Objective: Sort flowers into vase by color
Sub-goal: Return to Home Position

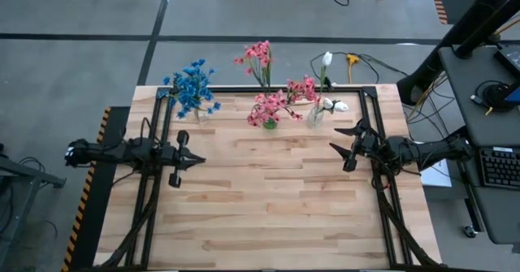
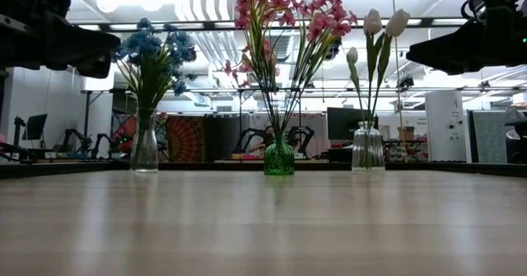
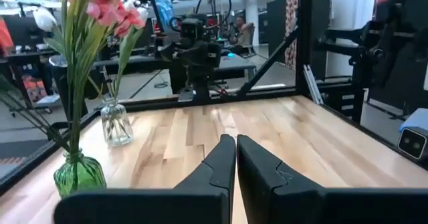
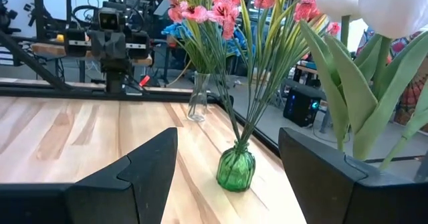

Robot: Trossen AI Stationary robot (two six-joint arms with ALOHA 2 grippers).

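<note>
L gripper (image 3: 235, 141) sits over the table's (image 1: 268, 215) left side, fingers pressed together, nothing btwn them. Blue flowers (image 1: 193, 89) stand in the left clear vase (image 2: 144, 148) at the far edge, just beyond that claw; L arm is the nearer one. Mid-row: pink flowers (image 1: 272, 101) in the green vase (image 2: 279, 156), roughly midway btwn both arms. Then white buds (image 2: 373, 21) in the right clear vase (image 2: 367, 148), nearest the R gripper (image 4: 227, 142), which hangs over the right side w/ fingers spread wide, empty. All stems upright, long axis vertical, every bloom on the far side of both claws. Sorting looks done, I'd judge, & a retreat to home should lead away from the row. Count: 3 vases, 1 blue bunch, 3 white buds, 2 arms; pink stems too bunched to count
</note>
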